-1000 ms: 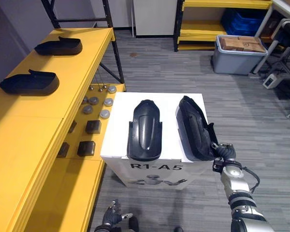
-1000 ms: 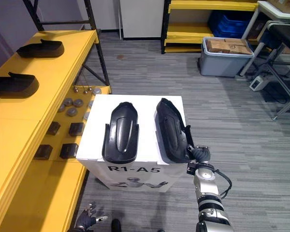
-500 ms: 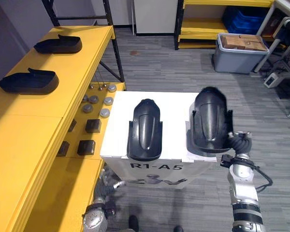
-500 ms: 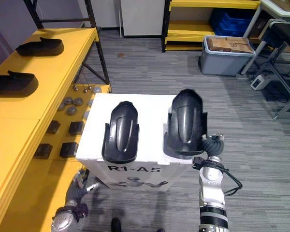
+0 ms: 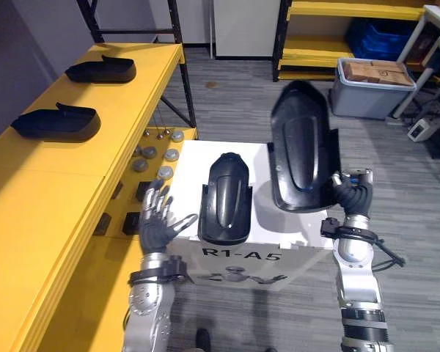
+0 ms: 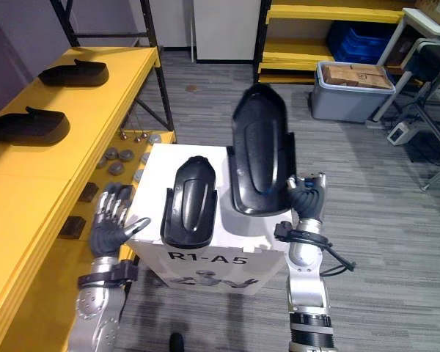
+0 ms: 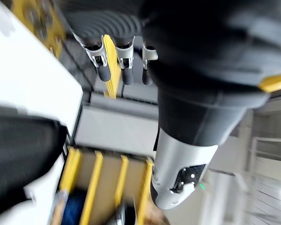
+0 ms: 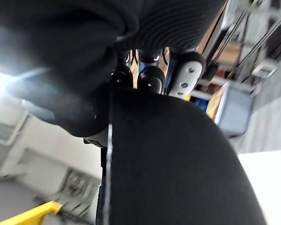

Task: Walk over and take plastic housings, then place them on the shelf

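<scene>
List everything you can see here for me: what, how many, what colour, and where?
plastic housings on shelf: two, black, atop the yellow shelf at left.
plastic housing on box: one, black, lying on the white box.
held plastic housing: one, black, raised above the box's right side.
round metal parts: several, grey, shelf's lower level.
small blocks: at least two, black, lower level beside the box.
storage bin: one, grey, floor at far right, holding a cardboard box.
crate: one, blue, back rack.
left hand: one, open, beside the box's left edge.
right hand: one, shut on the held housing's lower edge.
</scene>
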Robot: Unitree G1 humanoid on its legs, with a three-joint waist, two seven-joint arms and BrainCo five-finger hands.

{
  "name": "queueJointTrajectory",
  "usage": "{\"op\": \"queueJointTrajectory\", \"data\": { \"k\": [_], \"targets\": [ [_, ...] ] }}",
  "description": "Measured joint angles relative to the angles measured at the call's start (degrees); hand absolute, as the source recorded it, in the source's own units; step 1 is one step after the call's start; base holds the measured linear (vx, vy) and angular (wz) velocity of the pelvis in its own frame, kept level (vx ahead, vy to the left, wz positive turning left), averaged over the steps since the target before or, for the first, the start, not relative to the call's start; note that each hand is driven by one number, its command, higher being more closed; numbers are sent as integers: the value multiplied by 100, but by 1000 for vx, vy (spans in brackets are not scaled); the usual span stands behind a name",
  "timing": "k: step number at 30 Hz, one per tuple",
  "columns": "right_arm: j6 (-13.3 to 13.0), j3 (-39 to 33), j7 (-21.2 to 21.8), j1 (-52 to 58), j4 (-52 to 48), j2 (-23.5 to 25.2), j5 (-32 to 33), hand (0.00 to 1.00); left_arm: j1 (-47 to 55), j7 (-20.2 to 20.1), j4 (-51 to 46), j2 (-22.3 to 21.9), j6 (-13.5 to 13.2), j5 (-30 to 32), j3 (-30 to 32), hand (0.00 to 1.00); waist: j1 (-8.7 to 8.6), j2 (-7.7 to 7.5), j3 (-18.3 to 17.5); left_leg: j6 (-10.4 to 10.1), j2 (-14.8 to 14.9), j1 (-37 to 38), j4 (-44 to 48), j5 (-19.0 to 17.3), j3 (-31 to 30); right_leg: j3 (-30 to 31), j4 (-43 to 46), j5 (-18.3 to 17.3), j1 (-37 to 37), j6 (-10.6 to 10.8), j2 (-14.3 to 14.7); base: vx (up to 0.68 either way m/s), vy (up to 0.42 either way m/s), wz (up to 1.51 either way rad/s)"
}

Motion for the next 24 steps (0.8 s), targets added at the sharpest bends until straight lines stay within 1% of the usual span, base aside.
{"op": "queueJointTrajectory", "data": {
  "k": [3,5,7,8,12,16,18,21,24],
  "targets": [
    [-18,631,132,-11,-179,17,-174,100,-346,-94,34,140,25,-384,-574,0,-9,0,-114,5,-3,2,0,5,4,2,2,0,-1,0,-1,0,0,0],
    [-91,895,201,-21,-180,37,-300,100,-546,-158,134,182,47,-548,-783,0,-5,2,-179,6,-3,4,0,6,4,3,2,0,1,0,-1,0,0,0],
    [-124,1010,196,-29,-221,73,-419,100,-628,-108,293,162,68,-628,-795,0,-5,1,-231,9,-3,9,0,8,8,6,3,1,2,-1,-1,0,0,0],
    [-125,1088,197,-42,-248,68,-517,100,-648,-102,335,221,85,-665,-825,0,-11,-1,-244,12,-3,11,0,11,15,11,5,1,0,-1,-1,-28,2,-3],
    [-126,1208,185,-44,-266,28,-667,100,-716,51,533,361,129,-1103,-976,0,-16,-2,-273,14,-5,6,-1,27,38,32,5,1,-20,-1,-3,-27,2,-3],
    [-126,1510,120,-42,-266,-115,-921,100,-772,241,729,461,164,-1552,-1034,0,-55,-4,-358,20,-4,-12,-1,36,142,152,5,2,-92,-3,-5,-24,5,-12],
    [-125,1597,79,-42,-266,-223,-1034,100,-785,331,733,554,202,-1554,-1113,0,-115,-17,-402,24,-4,-14,-1,40,141,152,6,3,-94,-4,-5,-14,3,-3],
    [-125,1675,50,-42,-266,-320,-1070,100,-793,418,766,606,208,-1544,-1195,0,-132,-19,-449,23,-4,-16,-2,44,142,156,7,3,-98,-4,-4,0,0,0],
    [-125,1881,-26,-41,-264,-463,-1169,100,-823,607,870,603,206,-1460,-1220,0,-137,-20,-478,23,0,-21,-2,52,144,158,9,6,-106,-9,-1,0,0,0]
  ]
}}
